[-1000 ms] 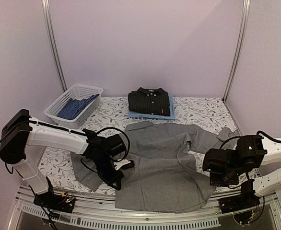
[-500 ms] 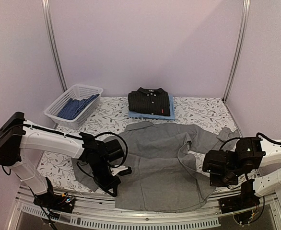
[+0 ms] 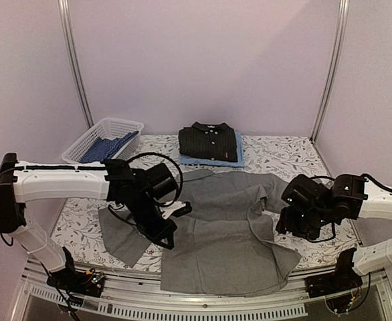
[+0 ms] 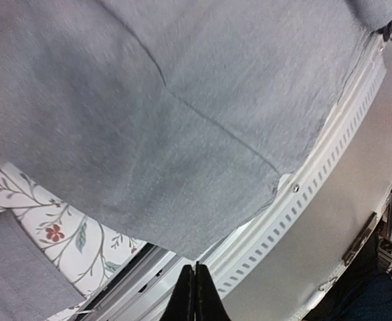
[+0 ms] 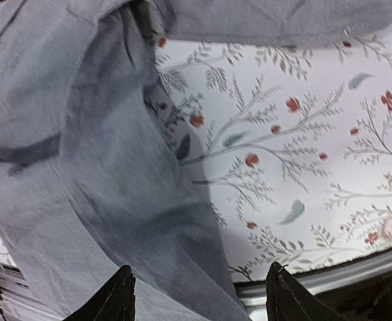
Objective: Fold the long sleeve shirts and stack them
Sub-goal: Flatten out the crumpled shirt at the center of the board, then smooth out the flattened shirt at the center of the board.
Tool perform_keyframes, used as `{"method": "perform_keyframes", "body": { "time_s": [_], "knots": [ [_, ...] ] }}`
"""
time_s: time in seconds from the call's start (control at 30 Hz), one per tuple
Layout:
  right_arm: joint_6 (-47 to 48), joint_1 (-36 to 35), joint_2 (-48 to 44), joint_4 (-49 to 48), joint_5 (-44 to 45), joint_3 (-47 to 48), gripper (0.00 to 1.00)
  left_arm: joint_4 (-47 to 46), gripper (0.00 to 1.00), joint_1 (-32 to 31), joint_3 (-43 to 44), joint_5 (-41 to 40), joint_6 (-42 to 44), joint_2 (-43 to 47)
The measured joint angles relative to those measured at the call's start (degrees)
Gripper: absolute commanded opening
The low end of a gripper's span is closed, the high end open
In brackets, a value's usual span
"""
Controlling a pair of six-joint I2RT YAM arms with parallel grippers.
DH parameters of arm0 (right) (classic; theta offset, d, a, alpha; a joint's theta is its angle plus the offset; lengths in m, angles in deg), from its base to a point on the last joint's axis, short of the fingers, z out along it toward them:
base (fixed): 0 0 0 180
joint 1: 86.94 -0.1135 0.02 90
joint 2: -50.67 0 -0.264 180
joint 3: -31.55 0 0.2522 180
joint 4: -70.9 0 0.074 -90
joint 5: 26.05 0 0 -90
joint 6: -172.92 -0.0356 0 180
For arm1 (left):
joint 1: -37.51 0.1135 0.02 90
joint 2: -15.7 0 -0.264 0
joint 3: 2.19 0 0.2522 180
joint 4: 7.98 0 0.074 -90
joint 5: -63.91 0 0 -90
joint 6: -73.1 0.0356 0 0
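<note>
Black shirt [image 3: 208, 142] is sitting folded atop light blue shirt [image 3: 240, 159] at rear, grey shirt [image 3: 229, 231] lying unfolded up front, L gripper [image 4: 194, 297] hovering pinched empty, R gripper [image 5: 199, 284] gaping wide over its edge.

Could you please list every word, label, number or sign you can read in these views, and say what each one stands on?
Small red tag on the folded black button-up shirt: too small to read.
Spread grey cloth shirt, white plastic lattice basket, flowered tablecloth: no writing shows.
Nothing legible appears in any of the three views.
</note>
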Motion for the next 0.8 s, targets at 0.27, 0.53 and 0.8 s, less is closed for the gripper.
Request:
{"method": "perform_keyframes", "body": {
  "time_s": [0.27,0.53,0.8],
  "knots": [
    [20.68,22.64,3.52,-22.84,-6.36,1.20,0.54,-1.14,0.10,14.49,12.72,-9.31,0.74,0.04],
    [35.15,30.67,25.79,-37.46,-14.95,16.74,0.42,-7.80,0.21,26.91,19.74,-12.33,4.70,-14.75],
    [40.92,31.01,43.50,-43.25,-18.58,23.50,0.41,-10.80,0.40,29.97,29.29,-15.10,7.30,-28.24]
  ]
}}
